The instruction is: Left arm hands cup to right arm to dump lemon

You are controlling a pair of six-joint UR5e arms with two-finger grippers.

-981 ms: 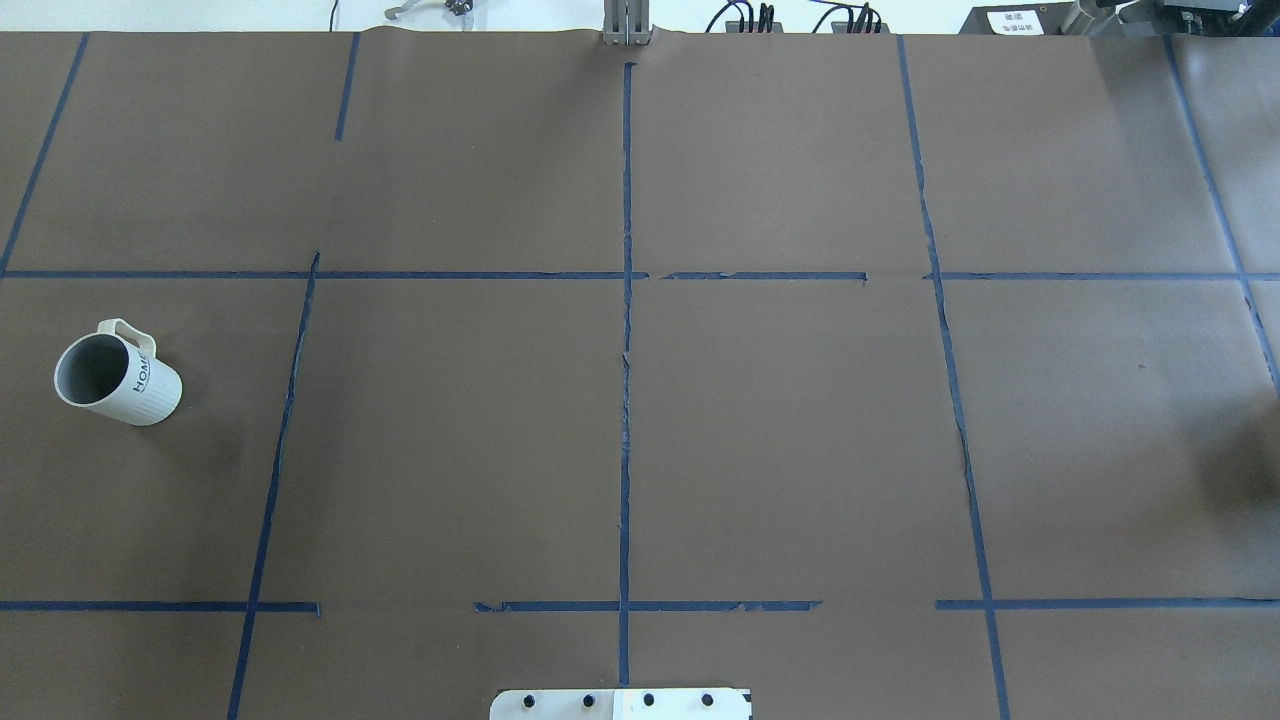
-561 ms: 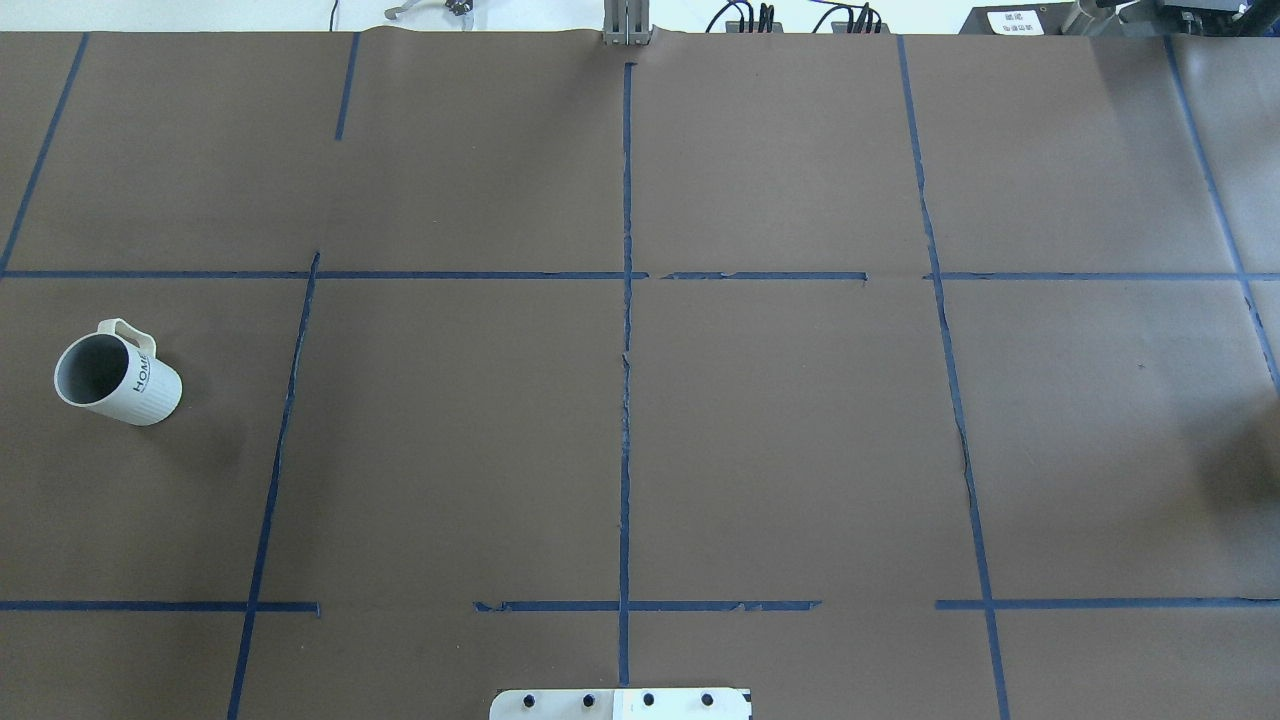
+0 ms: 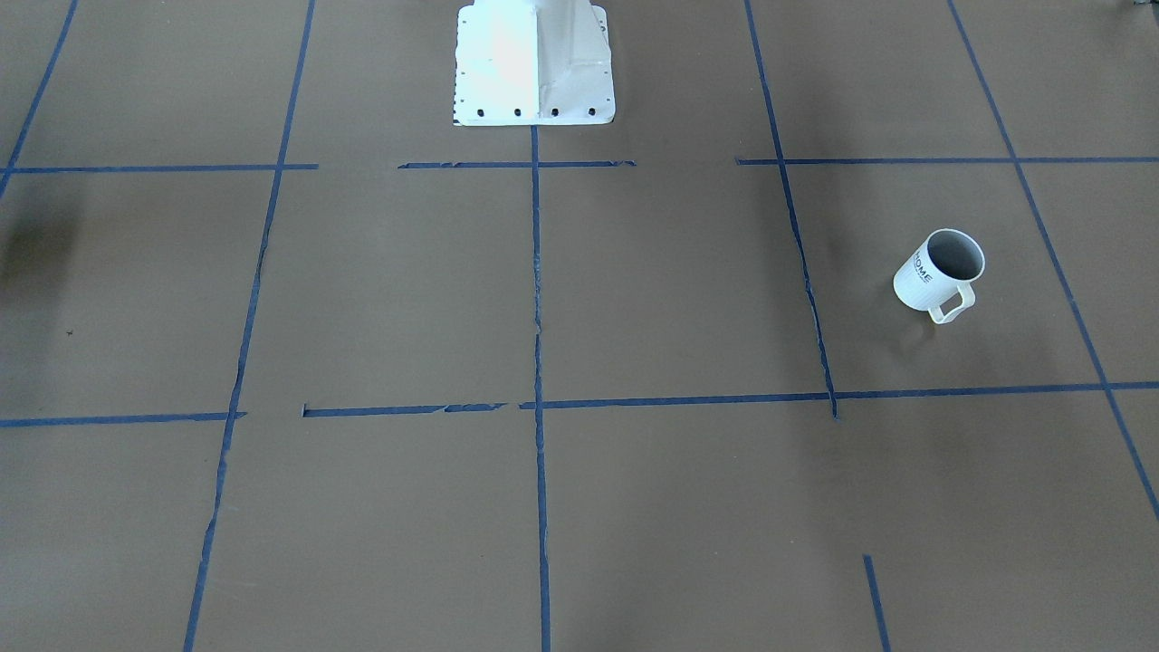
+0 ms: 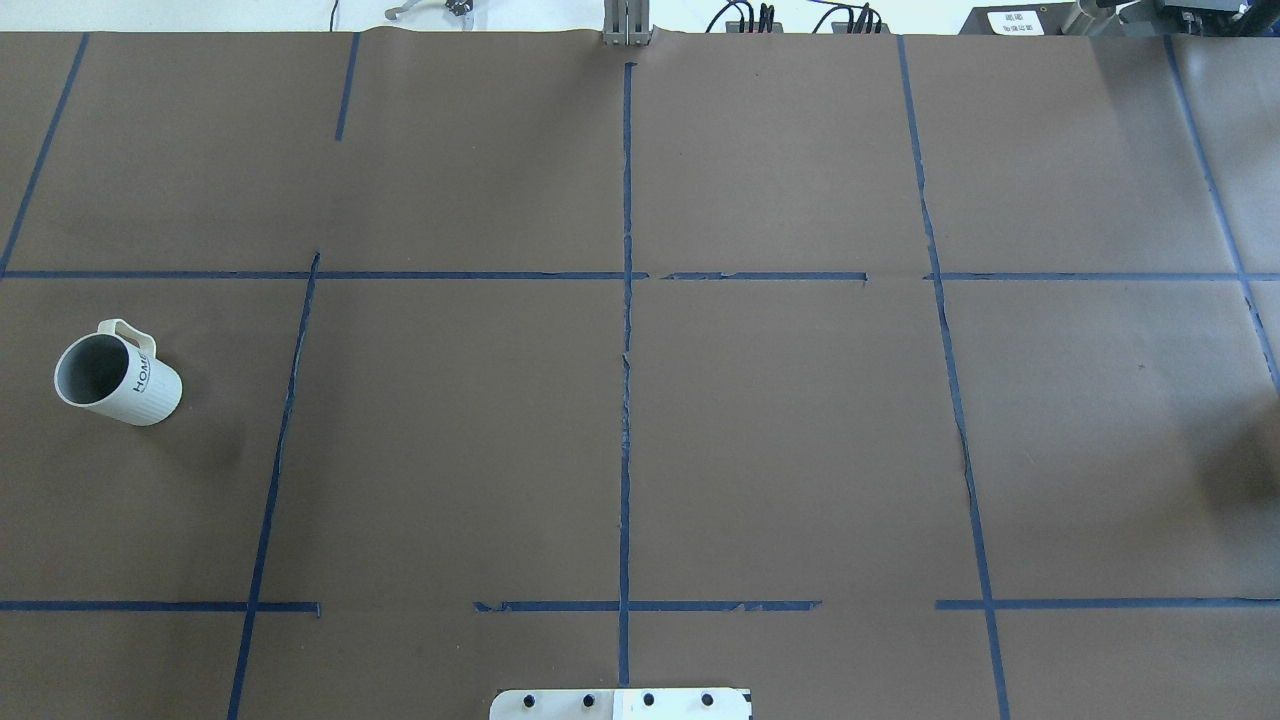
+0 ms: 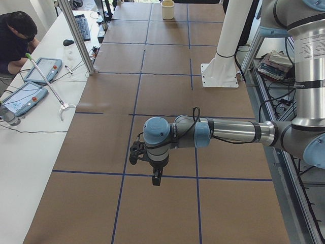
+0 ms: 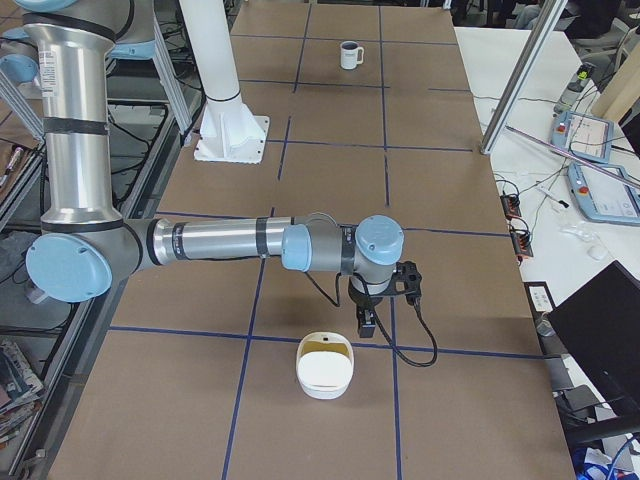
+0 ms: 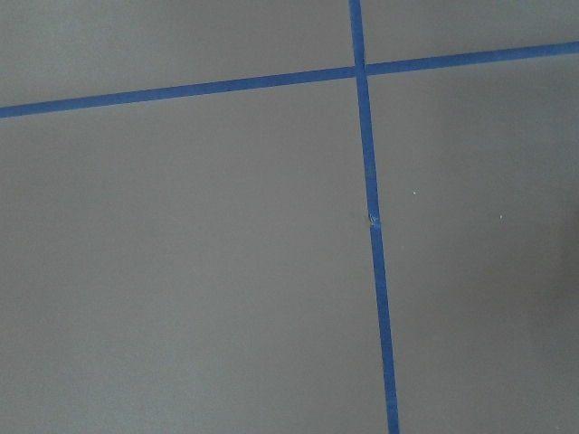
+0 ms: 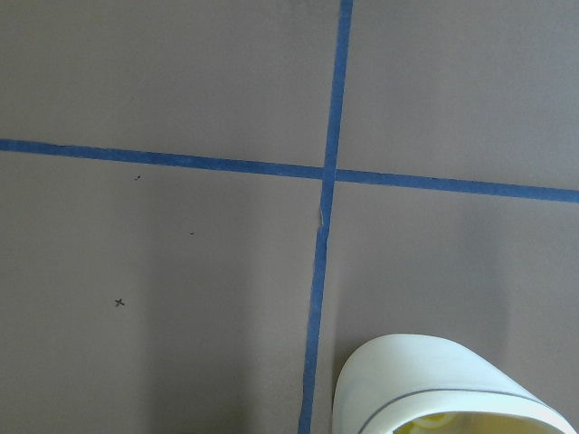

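Observation:
The cup (image 4: 118, 378) stands upright on the brown table at the far left of the overhead view, handle towards the far side. It also shows in the front view (image 3: 933, 272) and small in the right side view (image 6: 350, 55). Its inside shows only grey; no lemon is visible in it. My left gripper (image 5: 156, 178) points down above the table, and the arm hides the cup there. My right gripper (image 6: 367, 323) points down just beyond a cream bowl. I cannot tell whether either gripper is open or shut.
A cream bowl (image 6: 324, 372) with a yellowish inside sits near the right end of the table, also in the right wrist view (image 8: 434, 380). The white robot base (image 3: 534, 63) stands at the table's near edge. An operator (image 5: 15, 40) sits beside tablets.

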